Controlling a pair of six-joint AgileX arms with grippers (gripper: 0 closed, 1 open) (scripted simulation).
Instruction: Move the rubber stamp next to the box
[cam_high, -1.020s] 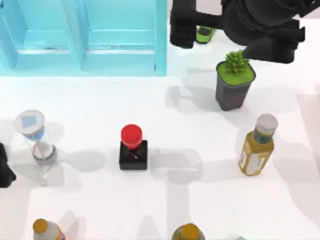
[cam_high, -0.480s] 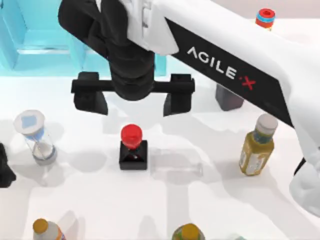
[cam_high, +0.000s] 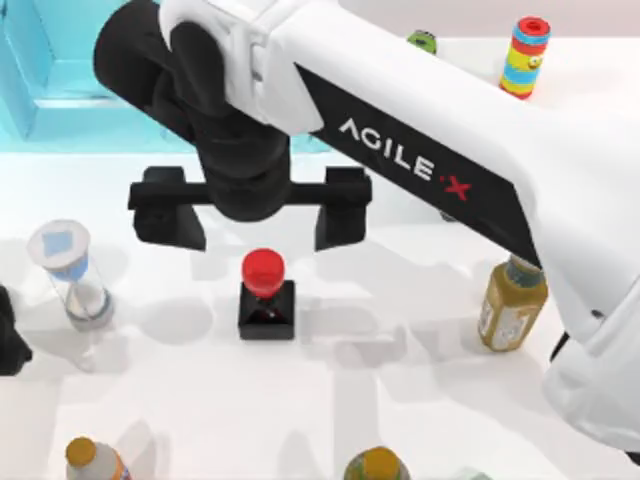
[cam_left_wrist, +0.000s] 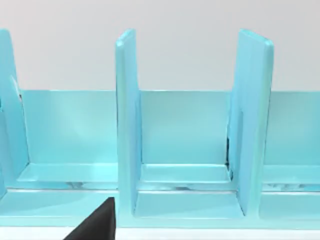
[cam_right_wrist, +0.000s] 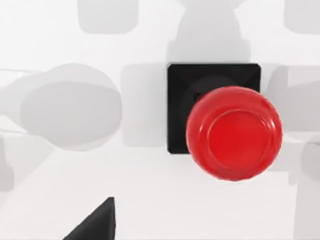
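Above the middle of the tabletop (cam_high: 400, 420), the right gripper (cam_high: 250, 215) is held with its two black fingers (cam_high: 340, 210) spread wide apart, nothing between them. Its white arm, lettered AGILEX, is stretched across from the right side. Just below the gripper in the top view, the rubber stamp (cam_high: 266, 295) is seen standing upright on the white surface, its round red knob above the black square base, untouched by either finger. From the right wrist view the rubber stamp (cam_right_wrist: 225, 125) is looked down on directly, the red knob covering much of the black base.

Well to the left of the stamp an hourglass (cam_high: 68, 275) with a blue cap is stood. To the right a yellow bottle (cam_high: 512, 305) is partly covered by the arm. At the far edge a light blue box (cam_high: 60, 90) with upright dividers is set, seen close in the left wrist view (cam_left_wrist: 190, 140). A stack of coloured rings (cam_high: 526, 55) is placed at the far right.

At the left edge of the tabletop the left gripper (cam_high: 10, 345) is parked; whether it is open or closed cannot be told.
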